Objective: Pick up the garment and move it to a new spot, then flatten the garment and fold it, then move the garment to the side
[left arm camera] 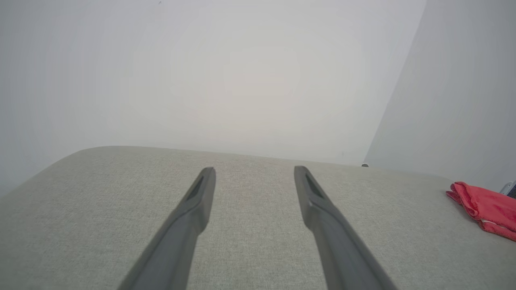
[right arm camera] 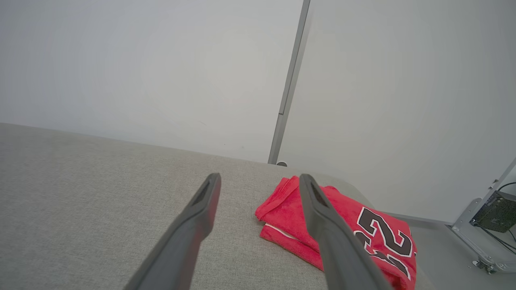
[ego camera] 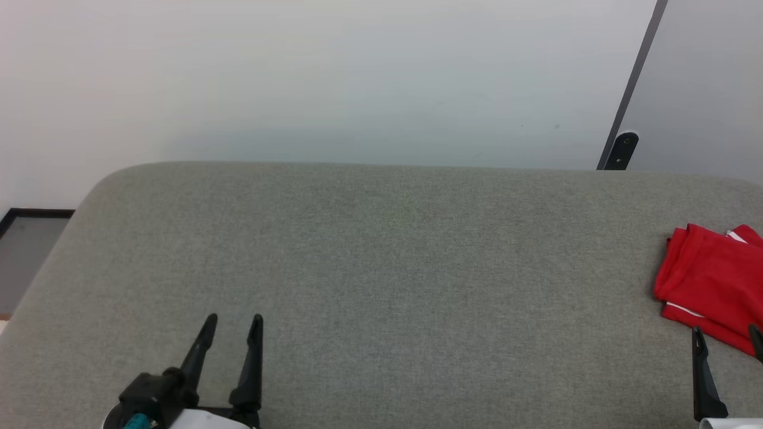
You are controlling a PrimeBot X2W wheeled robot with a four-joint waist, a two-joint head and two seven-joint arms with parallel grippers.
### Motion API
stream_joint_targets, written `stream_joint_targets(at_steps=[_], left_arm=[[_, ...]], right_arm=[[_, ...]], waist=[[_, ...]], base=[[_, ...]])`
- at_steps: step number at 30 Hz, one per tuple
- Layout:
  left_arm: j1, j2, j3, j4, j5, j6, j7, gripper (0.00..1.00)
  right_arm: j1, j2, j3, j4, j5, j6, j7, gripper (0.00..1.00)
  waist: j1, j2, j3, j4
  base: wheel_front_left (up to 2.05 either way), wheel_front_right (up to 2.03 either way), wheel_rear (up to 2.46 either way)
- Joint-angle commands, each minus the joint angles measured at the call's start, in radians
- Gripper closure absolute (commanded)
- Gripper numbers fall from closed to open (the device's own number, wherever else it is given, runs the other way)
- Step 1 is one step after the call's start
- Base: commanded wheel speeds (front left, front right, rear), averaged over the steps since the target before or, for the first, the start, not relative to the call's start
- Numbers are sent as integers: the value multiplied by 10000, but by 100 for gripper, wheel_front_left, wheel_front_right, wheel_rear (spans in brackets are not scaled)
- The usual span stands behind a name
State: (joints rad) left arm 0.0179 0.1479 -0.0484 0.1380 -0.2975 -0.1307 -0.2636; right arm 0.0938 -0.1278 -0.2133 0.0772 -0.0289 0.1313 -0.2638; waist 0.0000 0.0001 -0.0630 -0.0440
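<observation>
Two grippers are in view, each with two dark fingers. The left gripper (ego camera: 234,322) hangs over the near left of the grey pad (ego camera: 381,250), fingers spread wide with nothing between them. The left wrist view shows the same gap (left arm camera: 254,171) with bare pad beneath. The right gripper (ego camera: 726,330) sits at the near right, fingers likewise spread and holding nothing. In its wrist view (right arm camera: 260,178) the right-hand finger crosses in front of the garment (right arm camera: 282,213); it does not touch the cloth.

There is one garment (ego camera: 709,280), red, lying folded in a bundle at the pad's far right edge, well apart from the left gripper and just beyond the right one. A thin white trim line shows along a fold. It carries black numerals outlined in white: a "2" reads clearly, and the figure beside it is partly hidden. From the left wrist it appears as a red heap (left arm camera: 487,205) at the right.

Behind the pad stands a pale wall (ego camera: 334,77) with one dark upright strip (ego camera: 632,89).
</observation>
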Motion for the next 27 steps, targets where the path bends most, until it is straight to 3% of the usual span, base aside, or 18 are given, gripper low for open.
stream_joint_targets(at_steps=[1,20,21,27], left_arm=[[-67,44,-22,7,-33,2,-5,0],[111,190,-133,56,-64,2,-6,3],[97,168,-154,83,-90,0,1,100],[238,21,-129,410,-619,0,147,100]], right_arm=[[9,-34,-6,15,56,-13,-2,0],[13,10,-29,155,60,-13,-3,0],[-5,17,-25,185,12,0,2,100],[-165,183,-113,711,593,0,281,100]], waist=[[0,-1,-4,-3],[0,-1,-18,36],[0,-1,-18,35],[0,-1,-3,44]], base=[[0,0,0],[0,0,0],[0,0,0],[0,0,0]])
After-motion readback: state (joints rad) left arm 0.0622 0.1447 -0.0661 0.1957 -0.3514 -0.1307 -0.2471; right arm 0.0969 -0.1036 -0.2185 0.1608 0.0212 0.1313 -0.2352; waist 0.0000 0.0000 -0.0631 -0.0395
